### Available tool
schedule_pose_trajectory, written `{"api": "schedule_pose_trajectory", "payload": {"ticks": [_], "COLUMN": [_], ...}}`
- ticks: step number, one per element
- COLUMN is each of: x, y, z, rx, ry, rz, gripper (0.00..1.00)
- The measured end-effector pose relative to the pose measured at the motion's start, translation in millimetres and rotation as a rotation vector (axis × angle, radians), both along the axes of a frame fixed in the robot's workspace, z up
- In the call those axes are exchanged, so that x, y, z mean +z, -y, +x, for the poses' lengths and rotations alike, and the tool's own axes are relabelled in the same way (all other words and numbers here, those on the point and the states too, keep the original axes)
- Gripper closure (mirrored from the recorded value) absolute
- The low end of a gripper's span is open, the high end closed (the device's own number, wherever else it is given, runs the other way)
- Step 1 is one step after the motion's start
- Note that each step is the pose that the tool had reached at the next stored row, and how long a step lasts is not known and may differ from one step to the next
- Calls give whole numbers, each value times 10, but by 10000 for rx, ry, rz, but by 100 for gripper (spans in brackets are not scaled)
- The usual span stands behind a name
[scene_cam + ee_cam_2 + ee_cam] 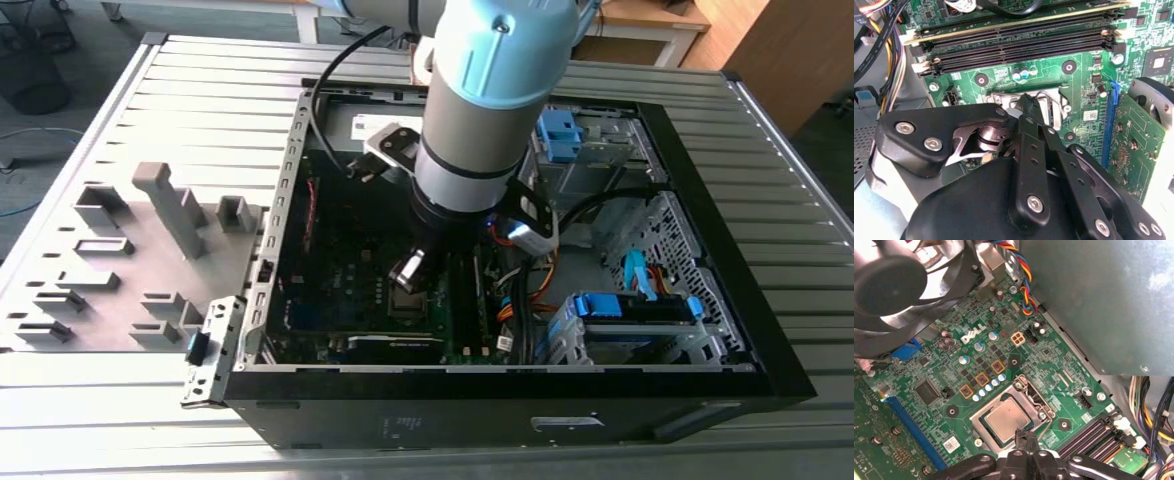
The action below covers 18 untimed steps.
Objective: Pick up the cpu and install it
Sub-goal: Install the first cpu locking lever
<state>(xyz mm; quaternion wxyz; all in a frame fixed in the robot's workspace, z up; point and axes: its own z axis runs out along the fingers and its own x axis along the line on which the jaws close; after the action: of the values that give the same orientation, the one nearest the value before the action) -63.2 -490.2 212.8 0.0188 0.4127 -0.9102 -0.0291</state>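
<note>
Exterior view high over the open case; both wrist views close above its motherboard

In the first wrist view, the rim of the cpu nearest my hand is covered by it, and the hand itself runs off the picture's edge. The fan beyond the socket is cut off too. In the second wrist view my hand blocks most of the socket, so I cannot tell what lies in it. In the exterior view my arm hides only some of the socket's part of the motherboard.
</note>
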Motion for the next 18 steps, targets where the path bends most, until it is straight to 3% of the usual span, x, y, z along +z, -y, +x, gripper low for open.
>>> {"api": "schedule_pose_trajectory", "payload": {"ticks": [8,15,18], "x": [-13,-17,-26], "y": [13,15,15], "z": [1,3,8], "rx": [-460,-446,-197], "ry": [1,2,1], "rz": [-38,-53,-74], "gripper": [89,89,89]}}
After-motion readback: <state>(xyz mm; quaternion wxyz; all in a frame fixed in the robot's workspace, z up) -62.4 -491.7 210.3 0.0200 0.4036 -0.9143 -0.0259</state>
